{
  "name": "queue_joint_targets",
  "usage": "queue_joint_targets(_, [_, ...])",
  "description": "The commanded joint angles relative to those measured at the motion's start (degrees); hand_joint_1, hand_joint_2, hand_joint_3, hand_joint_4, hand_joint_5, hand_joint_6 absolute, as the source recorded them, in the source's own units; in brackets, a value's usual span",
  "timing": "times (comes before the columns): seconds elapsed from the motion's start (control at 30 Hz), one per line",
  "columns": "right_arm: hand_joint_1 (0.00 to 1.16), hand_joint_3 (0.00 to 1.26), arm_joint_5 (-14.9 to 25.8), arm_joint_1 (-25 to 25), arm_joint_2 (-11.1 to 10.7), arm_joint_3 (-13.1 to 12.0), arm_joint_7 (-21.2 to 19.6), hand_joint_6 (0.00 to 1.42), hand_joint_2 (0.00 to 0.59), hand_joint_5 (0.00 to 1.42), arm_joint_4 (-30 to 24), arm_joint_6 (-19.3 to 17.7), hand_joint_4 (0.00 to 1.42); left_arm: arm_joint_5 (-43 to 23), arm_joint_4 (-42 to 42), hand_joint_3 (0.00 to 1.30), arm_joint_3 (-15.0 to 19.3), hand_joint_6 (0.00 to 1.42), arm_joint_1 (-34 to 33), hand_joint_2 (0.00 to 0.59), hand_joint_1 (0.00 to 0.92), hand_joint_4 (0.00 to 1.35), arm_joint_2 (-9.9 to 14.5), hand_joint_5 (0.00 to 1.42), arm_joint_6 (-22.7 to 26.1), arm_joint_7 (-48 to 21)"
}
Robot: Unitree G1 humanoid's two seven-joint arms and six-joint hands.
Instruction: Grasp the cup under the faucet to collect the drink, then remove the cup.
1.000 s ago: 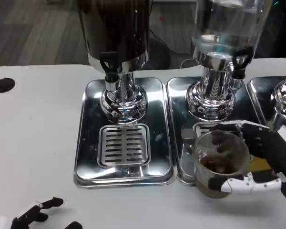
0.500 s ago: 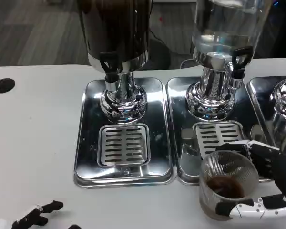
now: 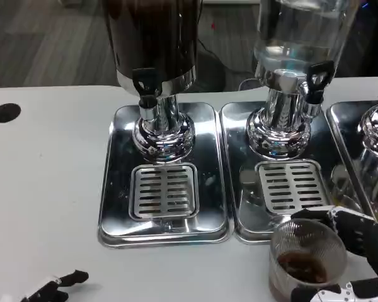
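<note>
Both hands are showing: my right hand (image 3: 356,261) is wrapping the cup (image 3: 305,259), dark drink inside, just off the tray (image 3: 239,234) beyond my fingers, to clear the faucet (image 3: 316,78), while my left hand (image 3: 53,289) is idling far aside, grip unreadable.

White hand (image 3: 356,251); black fingertips (image 3: 75,276)

The cup (image 3: 307,261) sits before the middle tray (image 3: 239,207), right of the left tray (image 3: 113,207).

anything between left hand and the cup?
Head view: only bare white table between the left hand and the cup, which the right hand holds.
</note>
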Motion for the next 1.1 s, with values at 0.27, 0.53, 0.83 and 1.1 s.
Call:
queue_joint_targets(0.27, [0.94, 0.56, 2.7, -2.2, 0.6, -0.7, 0.3, 0.56, 0.116, 0.60, 7.8, -7.9, 0.55, 1.4, -3.6, 0.35, -0.2, 0.66, 2.7, 0.080, 0.000, 0.27, -0.3, 0.34, 0.5, -0.3])
queue_joint_targets(0.53, [0.93, 0.55, 3.3, -3.5, 0.5, -0.5, 0.5, 0.50, 0.114, 0.56, 12.5, -11.2, 0.52, 2.0, -5.1, 0.35, -0.1, 0.66, 3.7, 0.080, 0.000, 0.26, -0.4, 0.34, 1.2, -0.4])
queue_joint_targets(0.83, [0.84, 0.33, 3.5, -4.0, -0.2, -0.2, 1.6, 0.29, 0.076, 0.42, 13.2, -13.8, 0.33, 2.1, -5.6, 0.35, -0.5, 0.66, 3.0, 0.080, 0.000, 0.26, -0.3, 0.34, 2.1, -0.8])
queue_joint_targets(1.1, [0.79, 0.24, 4.9, -4.0, -0.5, -0.1, 2.6, 0.24, 0.086, 0.37, 11.3, -13.8, 0.25, 1.4, -4.9, 0.35, -0.5, 0.67, 2.3, 0.080, 0.000, 0.27, 0.1, 0.34, 2.4, -0.8])
